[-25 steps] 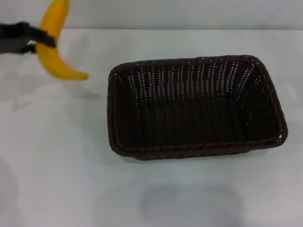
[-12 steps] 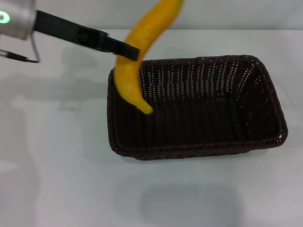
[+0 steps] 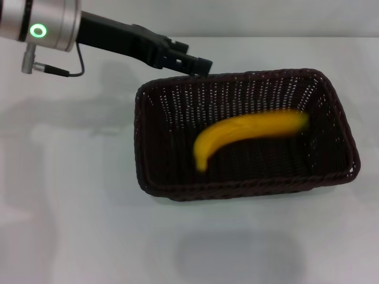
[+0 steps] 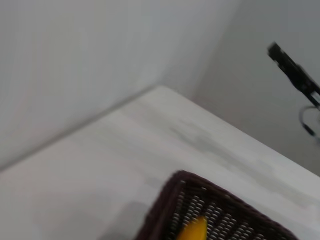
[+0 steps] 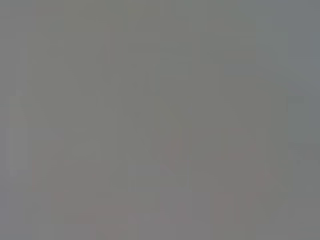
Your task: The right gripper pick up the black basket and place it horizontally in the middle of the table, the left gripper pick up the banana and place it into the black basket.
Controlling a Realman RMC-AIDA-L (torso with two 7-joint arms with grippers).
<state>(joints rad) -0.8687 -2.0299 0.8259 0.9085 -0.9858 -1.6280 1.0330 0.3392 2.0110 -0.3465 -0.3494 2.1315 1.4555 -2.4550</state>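
The black basket (image 3: 243, 189) lies lengthwise across the middle of the white table (image 3: 71, 213). The yellow banana (image 3: 249, 134) is inside it, blurred, free of any gripper, running from the basket's middle toward its right end. My left gripper (image 3: 200, 63) hangs over the basket's far rim near its left corner, open and empty. The left wrist view shows a corner of the basket (image 4: 180, 186) and a bit of the banana (image 4: 193, 231) inside. The right gripper shows at the upper right of the left wrist view; the right wrist view shows only plain grey.
The left arm (image 3: 112, 36) reaches in from the upper left, with a silver wrist and a green ring light (image 3: 38, 30). A wall runs behind the table's far edge (image 3: 266, 36). The right gripper shows as a thin dark bar (image 4: 295, 75) in the left wrist view.
The left gripper carried the banana from the far left over the basket and let it go. The banana has dropped into the basket. The basket has not moved.
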